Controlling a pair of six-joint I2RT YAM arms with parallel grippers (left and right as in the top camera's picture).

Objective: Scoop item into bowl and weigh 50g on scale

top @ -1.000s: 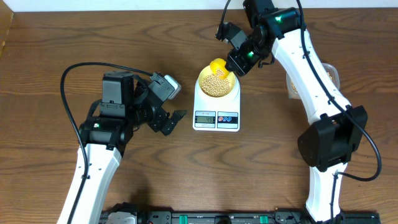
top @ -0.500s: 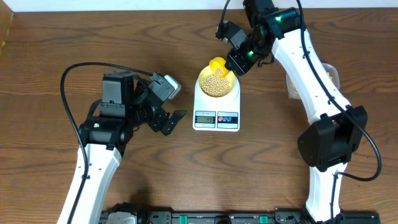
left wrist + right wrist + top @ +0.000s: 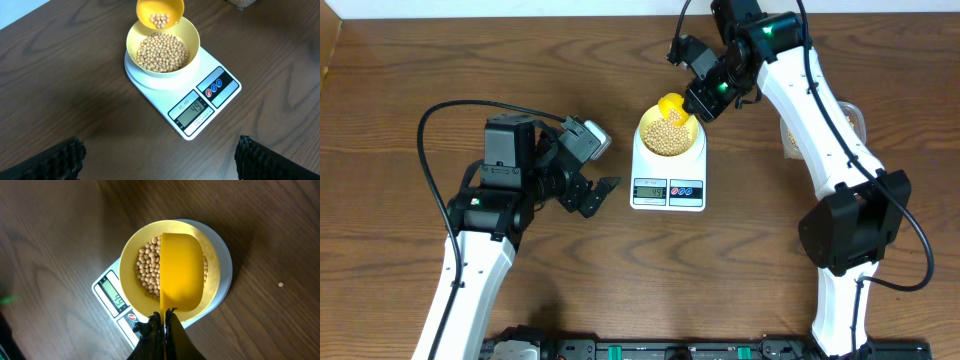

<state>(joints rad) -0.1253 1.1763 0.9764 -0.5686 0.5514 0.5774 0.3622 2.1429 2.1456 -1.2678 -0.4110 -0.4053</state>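
The pale-yellow bowl (image 3: 669,133) stands on the white scale (image 3: 668,190), half full of tan beans (image 3: 162,50). My right gripper (image 3: 705,100) is shut on the handle of a bright yellow scoop (image 3: 181,270). The scoop is tilted over the bowl's far rim with a few beans (image 3: 160,20) still in its cup. The scale's display (image 3: 192,112) shows digits. My left gripper (image 3: 160,160) is open and empty over bare table, left of the scale, its two ridged fingers (image 3: 55,160) wide apart.
A clear tub of beans (image 3: 855,120) sits at the right, mostly behind the right arm. One stray bean (image 3: 281,284) lies on the wood right of the scale. A black cable (image 3: 450,110) loops over the table behind the left arm.
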